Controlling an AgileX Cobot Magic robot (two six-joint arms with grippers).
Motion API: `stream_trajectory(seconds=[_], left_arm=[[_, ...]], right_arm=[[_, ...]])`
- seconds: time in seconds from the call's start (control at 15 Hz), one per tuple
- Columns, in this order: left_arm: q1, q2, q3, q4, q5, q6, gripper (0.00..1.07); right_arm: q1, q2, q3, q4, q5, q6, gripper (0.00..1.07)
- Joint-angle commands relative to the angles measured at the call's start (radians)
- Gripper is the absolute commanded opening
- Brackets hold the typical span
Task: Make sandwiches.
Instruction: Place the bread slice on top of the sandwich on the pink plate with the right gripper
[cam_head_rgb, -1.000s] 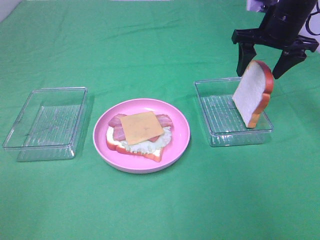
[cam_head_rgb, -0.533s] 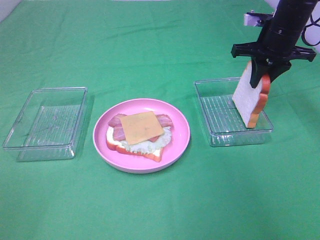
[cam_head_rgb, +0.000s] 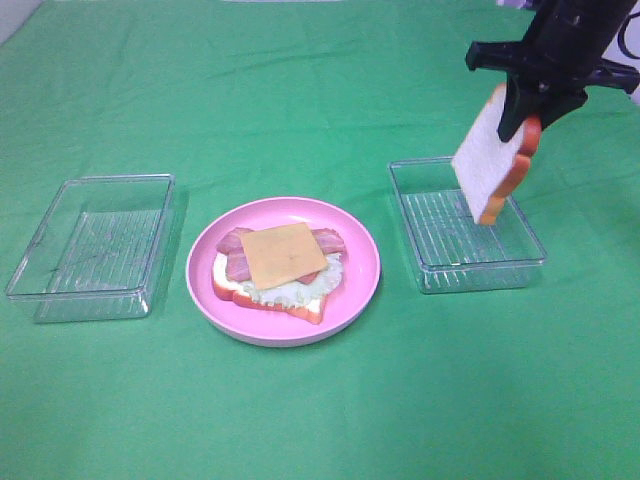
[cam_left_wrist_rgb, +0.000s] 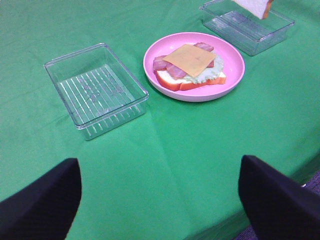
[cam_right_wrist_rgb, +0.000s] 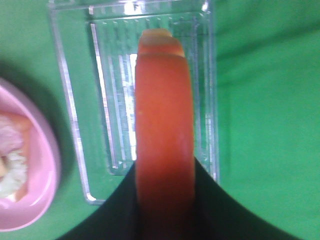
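On the pink plate (cam_head_rgb: 355, 290) lies an open sandwich stack (cam_head_rgb: 280, 262): a bread slice, pale lettuce, reddish bacon and a yellow cheese square on top. It also shows in the left wrist view (cam_left_wrist_rgb: 189, 65). My right gripper (cam_head_rgb: 522, 112) is shut on the second bread slice (cam_head_rgb: 488, 155), holding it upright and clear above the right clear tray (cam_head_rgb: 468, 260). The right wrist view shows its orange crust (cam_right_wrist_rgb: 164, 130) between the black fingers. My left gripper (cam_left_wrist_rgb: 160, 200) is open and empty, well short of the plate.
An empty clear tray (cam_head_rgb: 92, 245) stands left of the plate, also seen in the left wrist view (cam_left_wrist_rgb: 95, 90). Green cloth covers the whole table (cam_head_rgb: 300, 90). The table's near edge shows in the left wrist view.
My right gripper closed on the upright bread slice that leaned in the right tray and lifted it up out of the tray, slightly leftward. The plate and stack have not moved.
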Motion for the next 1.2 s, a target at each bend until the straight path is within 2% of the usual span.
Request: stream_trajectory(seconds=[0.07,0.2,0.27,0.47,0.6,0.8,0.93,1.2], left_arm=[[-0.001,-0.008,0.005,-0.004,-0.010,0.002,0.81],[-0.001,-0.008,0.005,-0.004,-0.010,0.002,0.81],[-0.001,-0.008,0.005,-0.004,-0.010,0.002,0.81],[-0.001,-0.008,0.005,-0.004,-0.010,0.002,0.81],[-0.001,-0.008,0.005,-0.004,-0.010,0.002,0.81],[-0.001,-0.008,0.005,-0.004,-0.010,0.002,0.81],[-0.001,-0.008,0.005,-0.004,-0.010,0.002,0.81],[-0.001,-0.008,0.005,-0.004,-0.010,0.002,0.81]], right_arm=[[-0.002,-0.047,0.003,0.118,0.011,-0.056,0.00],[0.000,-0.053,0.003,0.280,0.022,-0.119,0.00],[0.011,-0.052,0.032,0.442,0.009,-0.179,0.00],[0.074,-0.052,0.157,0.683,-0.052,-0.314,0.00],[0.152,-0.048,0.248,0.754,-0.140,-0.355,0.00],[0.232,-0.011,0.313,0.830,-0.228,-0.388,0.00],[0.273,0.055,0.321,0.869,-0.276,-0.390,0.00],[0.277,0.140,0.321,0.871,-0.291,-0.355,0.00]])
